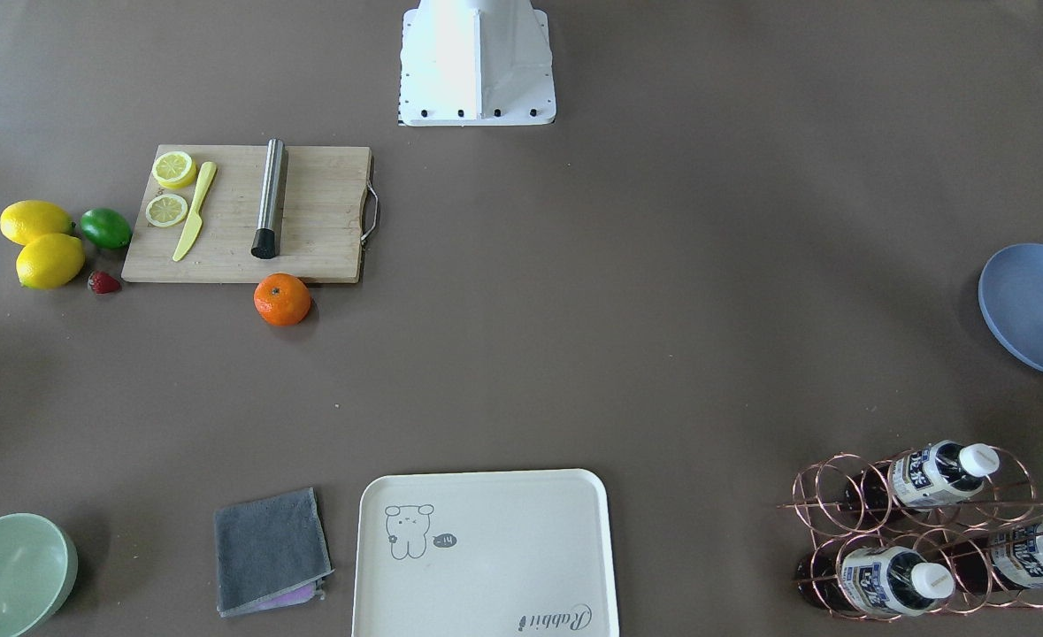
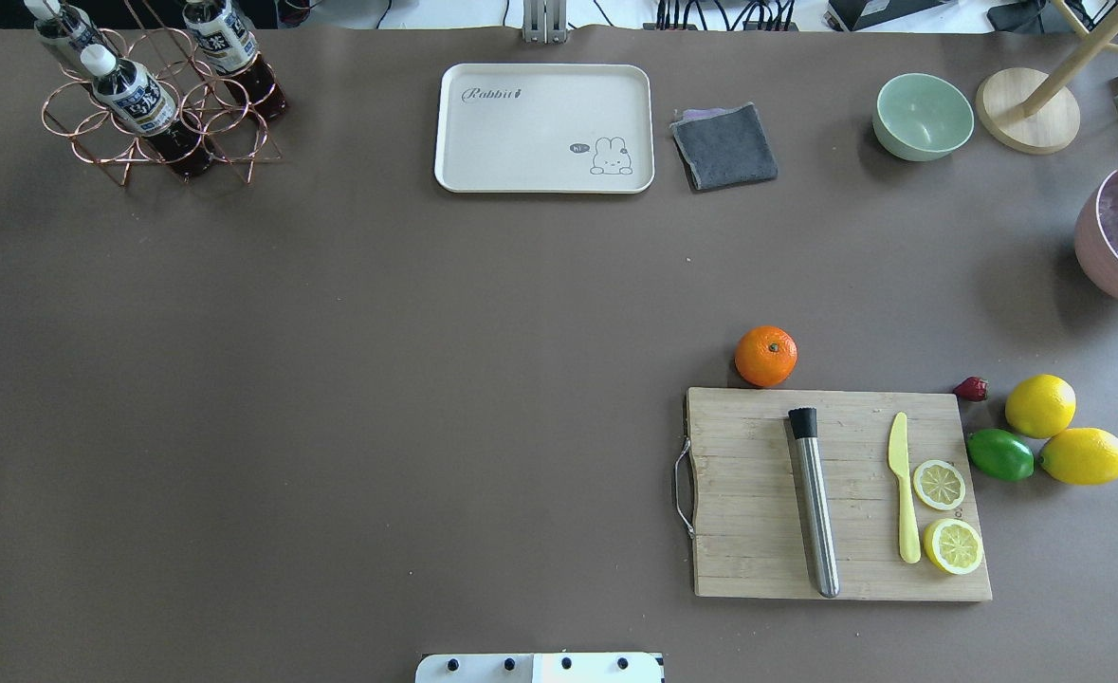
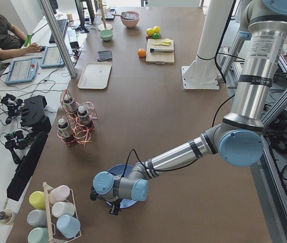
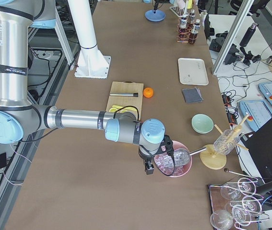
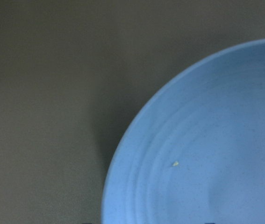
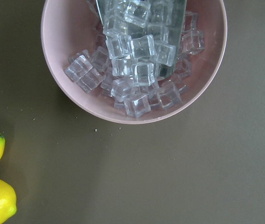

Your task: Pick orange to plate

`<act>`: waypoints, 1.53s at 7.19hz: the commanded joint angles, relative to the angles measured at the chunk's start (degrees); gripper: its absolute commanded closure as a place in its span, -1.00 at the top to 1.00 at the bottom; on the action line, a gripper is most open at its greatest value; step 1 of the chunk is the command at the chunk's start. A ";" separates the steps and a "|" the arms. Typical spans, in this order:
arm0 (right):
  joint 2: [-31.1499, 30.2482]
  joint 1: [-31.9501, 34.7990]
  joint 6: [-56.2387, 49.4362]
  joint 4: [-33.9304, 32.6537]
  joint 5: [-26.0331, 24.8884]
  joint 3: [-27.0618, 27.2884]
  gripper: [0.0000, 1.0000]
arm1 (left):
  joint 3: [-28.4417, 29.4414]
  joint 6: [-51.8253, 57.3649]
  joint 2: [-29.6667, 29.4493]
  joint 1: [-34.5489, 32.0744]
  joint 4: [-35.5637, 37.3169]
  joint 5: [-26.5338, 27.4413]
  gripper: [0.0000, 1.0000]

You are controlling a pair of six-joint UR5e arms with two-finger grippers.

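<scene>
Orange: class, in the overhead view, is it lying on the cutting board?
No, the orange sits on the bare table beside the board's far edge, not on it.

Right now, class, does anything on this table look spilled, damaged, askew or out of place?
Nothing looks spilled or damaged. The orange sits whole on the table beside the cutting board; the plate shows only a tiny pale speck.

Bright orange mandarin [image 1: 282,299], periwinkle-blue plate [image 1: 1034,310], cream tray [image 1: 486,566] with grey rabbit drawing, pale green bowl [image 1: 3,575], yellow lemons [image 1: 35,221], green lime [image 1: 105,227]
</scene>
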 commanded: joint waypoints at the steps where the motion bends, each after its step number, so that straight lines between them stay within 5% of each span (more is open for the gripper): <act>1: -1.71 -0.01 0.32 -0.21 0.19 2.91 1.00 | 0.52 -0.04 0.18 0.03 -0.01 0.34 0.18; 2: -1.81 -0.01 0.33 -0.12 0.19 3.01 1.00 | 0.53 -0.13 0.27 0.03 -0.02 0.69 -0.06; 3: -1.81 -0.01 0.33 -0.04 0.19 3.01 1.00 | 0.44 -1.00 0.27 0.03 -0.02 1.13 -0.93; 5: -1.81 -0.01 0.41 -0.03 0.19 3.18 1.00 | -3.40 -3.97 0.18 -0.23 0.33 0.52 -1.00; 7: -1.81 -0.01 0.50 0.05 0.28 3.36 1.00 | -11.65 -10.11 0.71 -0.41 1.21 -7.08 -1.00; 11: 0.29 -1.05 2.42 0.05 2.99 4.15 1.00 | -35.80 -41.26 2.64 7.64 0.86 -10.30 -1.00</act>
